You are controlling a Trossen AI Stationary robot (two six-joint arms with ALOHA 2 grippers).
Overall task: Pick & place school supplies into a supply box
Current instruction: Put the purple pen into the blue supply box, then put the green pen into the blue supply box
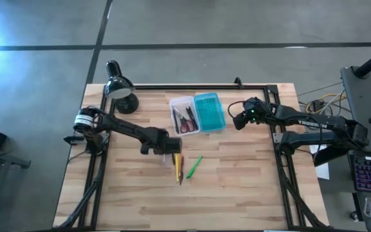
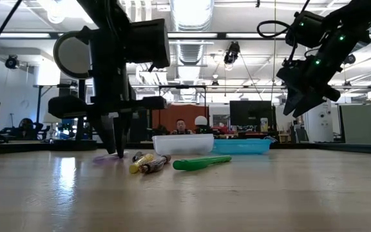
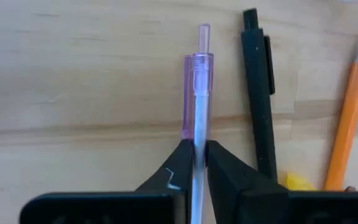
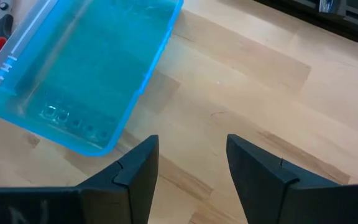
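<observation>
My left gripper (image 1: 172,152) stands low over the table's middle, shut on a pen (image 3: 196,81) with a white barrel and a clear pink end. Beside it lie a black pen (image 3: 259,93), an orange pencil (image 3: 348,118), something yellow (image 2: 140,164) and a green marker (image 1: 194,165), all flat on the wood. The clear supply box (image 1: 184,116) holds red-handled scissors (image 1: 185,127) and dark pens. Its teal lid (image 1: 209,111) lies next to it, on its right. My right gripper (image 1: 240,120) hovers open and empty to the right of the lid, above the table (image 2: 298,103). My left gripper pinches the pen's white barrel (image 3: 196,134) between its two fingers, just behind the pink end. The fingers (image 3: 179,163) point down from above and lie across the pen. In the low view the fingertips (image 2: 114,149) reach table level and the pen (image 2: 103,158) lies flat on the wood.
A black desk lamp (image 1: 118,87) stands at the table's far left corner. A dark frame rail (image 1: 192,86) runs along the far edge. Bare wood lies toward the near edge (image 1: 192,206) and between lid and right arm.
</observation>
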